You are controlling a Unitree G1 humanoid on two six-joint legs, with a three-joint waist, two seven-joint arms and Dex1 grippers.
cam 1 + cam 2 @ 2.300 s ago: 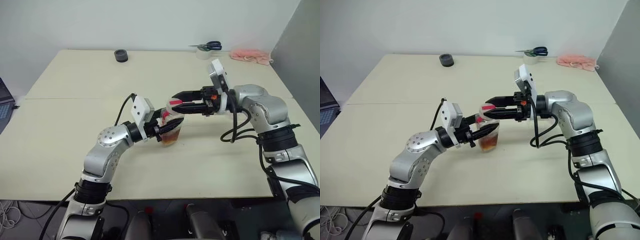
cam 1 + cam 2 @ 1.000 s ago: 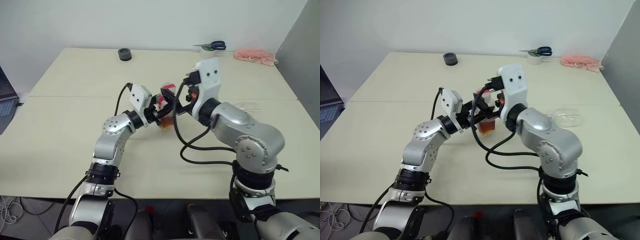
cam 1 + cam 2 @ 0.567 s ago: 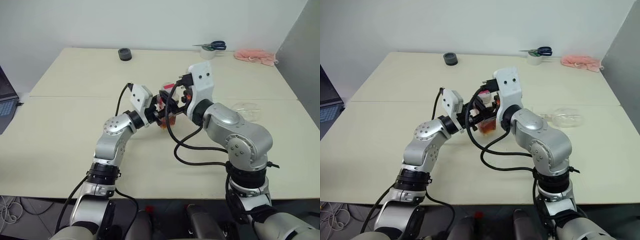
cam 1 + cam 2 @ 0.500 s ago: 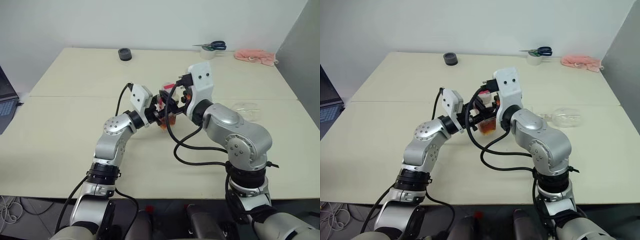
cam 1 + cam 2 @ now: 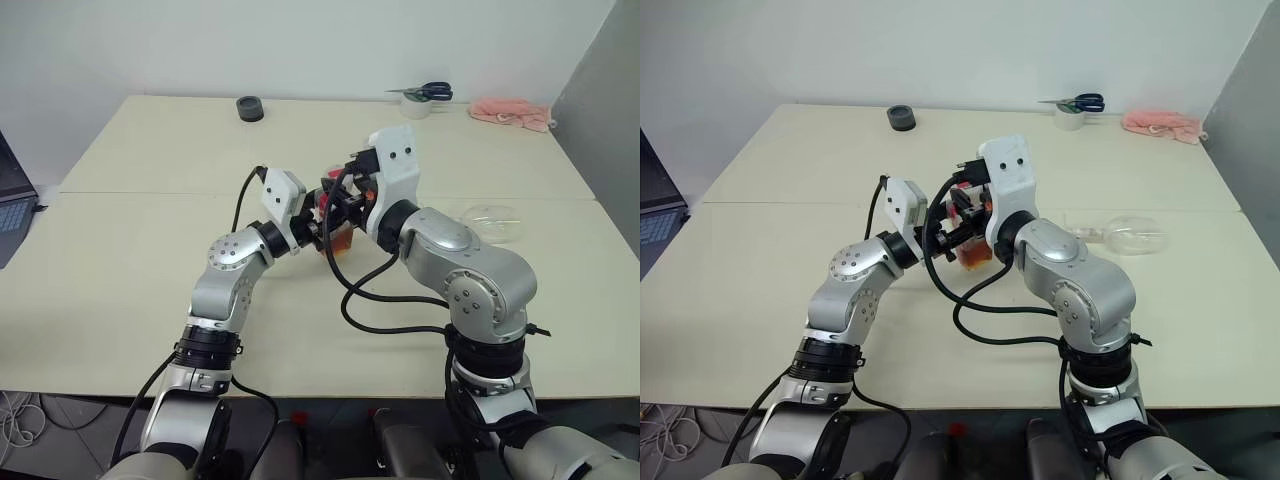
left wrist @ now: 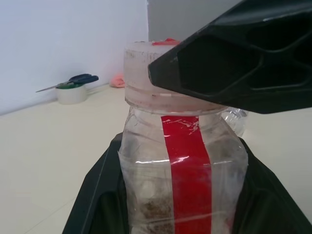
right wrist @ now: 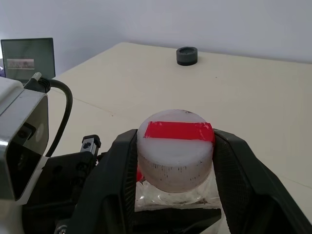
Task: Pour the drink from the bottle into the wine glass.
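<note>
A small clear bottle [image 6: 183,180] with a red label strip stands upright just above the table's middle, my left gripper [image 5: 318,232] shut around its body. Amber drink [image 5: 975,256] fills its lower part. My right gripper [image 7: 176,158] comes over the top from the right, and its black fingers [image 7: 122,168] press on both sides of the white cap [image 7: 175,141] with its red tape. The wine glass [image 5: 1130,235] lies on its side on the table to the right of both arms, clear of them.
At the far edge of the table, scissors [image 5: 422,93] rest on a tape roll, with a pink cloth [image 5: 510,110] to their right and a black round object [image 5: 248,108] far left. A laptop [image 5: 8,200] is at the left edge. A grey panel stands on the right.
My right gripper has closed its fingers onto the bottle's cap after standing wide open around it. The left gripper and the bottle have moved a little.
</note>
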